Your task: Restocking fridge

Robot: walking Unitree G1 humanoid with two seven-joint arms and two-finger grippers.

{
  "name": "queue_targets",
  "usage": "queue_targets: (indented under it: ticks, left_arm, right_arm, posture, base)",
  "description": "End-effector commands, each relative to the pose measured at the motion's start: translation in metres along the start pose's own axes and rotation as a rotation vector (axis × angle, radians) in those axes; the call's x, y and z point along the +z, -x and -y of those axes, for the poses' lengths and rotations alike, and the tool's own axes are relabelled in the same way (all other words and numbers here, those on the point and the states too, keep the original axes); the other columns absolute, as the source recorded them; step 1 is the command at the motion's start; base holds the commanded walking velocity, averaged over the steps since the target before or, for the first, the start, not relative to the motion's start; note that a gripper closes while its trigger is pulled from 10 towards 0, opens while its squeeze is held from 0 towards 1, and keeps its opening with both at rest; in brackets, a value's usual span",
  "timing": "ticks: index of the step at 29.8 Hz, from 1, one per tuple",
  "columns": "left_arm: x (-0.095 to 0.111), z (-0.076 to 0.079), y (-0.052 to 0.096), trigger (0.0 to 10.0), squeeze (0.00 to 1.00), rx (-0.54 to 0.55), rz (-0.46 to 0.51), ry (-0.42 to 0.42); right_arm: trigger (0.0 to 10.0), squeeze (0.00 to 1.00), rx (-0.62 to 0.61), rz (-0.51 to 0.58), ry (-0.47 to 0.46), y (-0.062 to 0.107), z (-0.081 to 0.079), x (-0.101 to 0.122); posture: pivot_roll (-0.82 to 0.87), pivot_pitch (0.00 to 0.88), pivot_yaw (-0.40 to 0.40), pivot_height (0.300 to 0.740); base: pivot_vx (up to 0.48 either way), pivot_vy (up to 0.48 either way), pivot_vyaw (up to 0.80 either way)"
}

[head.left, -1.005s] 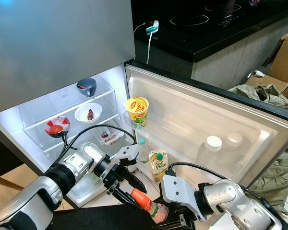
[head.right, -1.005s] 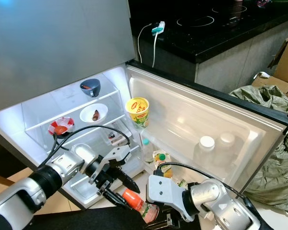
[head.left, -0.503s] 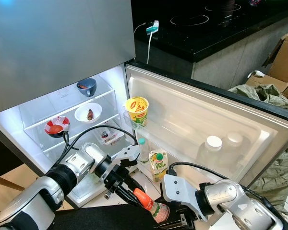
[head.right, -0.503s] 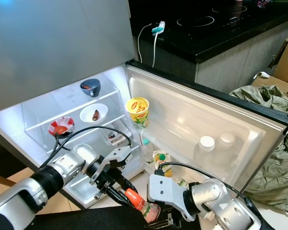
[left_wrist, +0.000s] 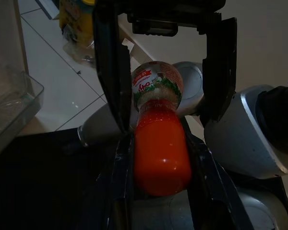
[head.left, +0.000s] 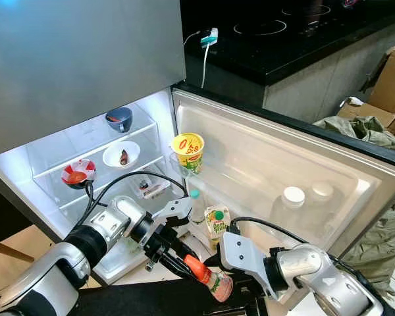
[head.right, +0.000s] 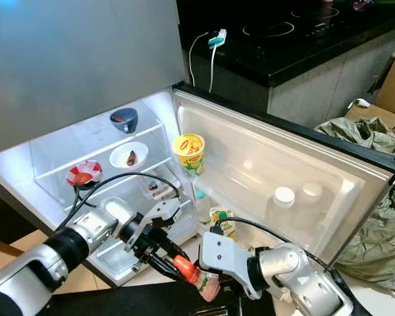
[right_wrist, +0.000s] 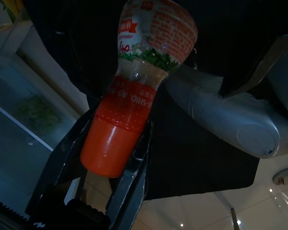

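1. Your left gripper [head.left: 179, 262] has its fingers clamped on the orange cap of the dressing bottle [head.left: 210, 279], low in front of the open fridge [head.left: 128, 168].
2. Your right gripper [left_wrist: 165, 72] has its fingers spread either side of the bottle's body; you can't tell whether they touch it.
3. From the bottle, the juice carton [head.left: 216, 222] sits at twelve o'clock in the fridge door [head.left: 276, 171], with the noodle cup [head.left: 188, 152] above it at eleven o'clock.

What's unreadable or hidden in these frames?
- Right gripper: fingers either side of the bottle; touching it or not unclear.
- Bottle label: partly turned away in the wrist views; only some of it can be read.
- Carton base: hidden behind the right arm.
- Bowl contents: too small.
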State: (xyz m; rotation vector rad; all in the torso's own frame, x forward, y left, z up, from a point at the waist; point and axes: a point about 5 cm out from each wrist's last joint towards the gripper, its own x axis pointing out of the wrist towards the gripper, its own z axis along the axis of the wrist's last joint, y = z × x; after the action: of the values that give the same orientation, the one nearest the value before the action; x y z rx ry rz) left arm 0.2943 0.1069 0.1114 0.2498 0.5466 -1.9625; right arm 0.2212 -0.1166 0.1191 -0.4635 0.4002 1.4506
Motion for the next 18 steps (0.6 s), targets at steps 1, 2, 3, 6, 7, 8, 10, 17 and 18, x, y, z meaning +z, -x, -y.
queue_targets:
  ticks: [1,2,3,6,7,8,10,17,18]
  left_arm:
    - [-0.002,-0.001,0.001,0.0,0.00,0.018,-0.003,0.000]
    - [-0.003,-0.002,0.002,0.0,0.00,0.025,-0.011,0.001]
    - [-0.005,-0.002,0.003,0.0,0.00,0.032,-0.024,0.002]
    - [-0.009,-0.003,0.006,0.0,0.00,0.045,-0.053,0.002]
    - [-0.009,-0.003,0.006,0.0,0.00,0.045,-0.053,0.002]
    - [-0.009,-0.003,0.007,0.0,0.00,0.049,-0.060,0.002]
    - [-0.011,-0.003,0.011,0.0,0.00,0.065,-0.084,-0.003]
    - [-0.008,-0.007,0.026,0.0,0.00,0.139,-0.137,-0.036]
    - [-0.008,-0.007,0.026,0.0,0.00,0.139,-0.137,-0.036]
  right_arm:
    - [10.0,1.00,0.013,0.016,-0.002,-0.001,-0.003,0.000]
    - [10.0,1.00,0.014,0.004,-0.015,0.001,-0.004,-0.004]
    - [10.0,1.00,0.012,-0.024,-0.028,0.003,-0.005,-0.011]
    - [10.0,1.00,0.000,-0.087,-0.055,0.007,-0.006,-0.025]
    - [10.0,1.00,0.000,-0.087,-0.055,0.007,-0.006,-0.025]
    - [10.0,1.00,-0.003,-0.101,-0.061,0.008,-0.006,-0.028]
    - [10.0,0.49,-0.013,-0.153,-0.097,0.014,-0.008,-0.040]
    - [10.0,0.00,-0.087,-0.460,-0.250,0.041,-0.024,-0.108]
    - [10.0,0.00,-0.087,-0.460,-0.250,0.041,-0.024,-0.108]
  posture:
    - [-0.22,0.078,0.099,0.740]
    - [-0.23,0.075,0.099,0.740]
    - [-0.23,0.074,0.099,0.740]
    - [-0.23,0.074,0.099,0.740]
    - [-0.23,0.074,0.099,0.740]
    - [-0.23,0.074,0.099,0.740]
    - [-0.23,0.070,0.100,0.740]
    - [-0.23,0.066,0.106,0.740]
    - [-0.23,0.066,0.106,0.740]
  base:
    - [0.000,0.000,0.00]
    - [0.000,0.000,0.00]
    - [0.000,0.000,0.00]
    - [0.000,0.000,0.00]
    - [0.000,0.000,0.00]
    - [0.000,0.000,0.00]
    - [0.000,0.000,0.00]
    - [0.000,0.000,0.00]
    - [0.000,0.000,0.00]
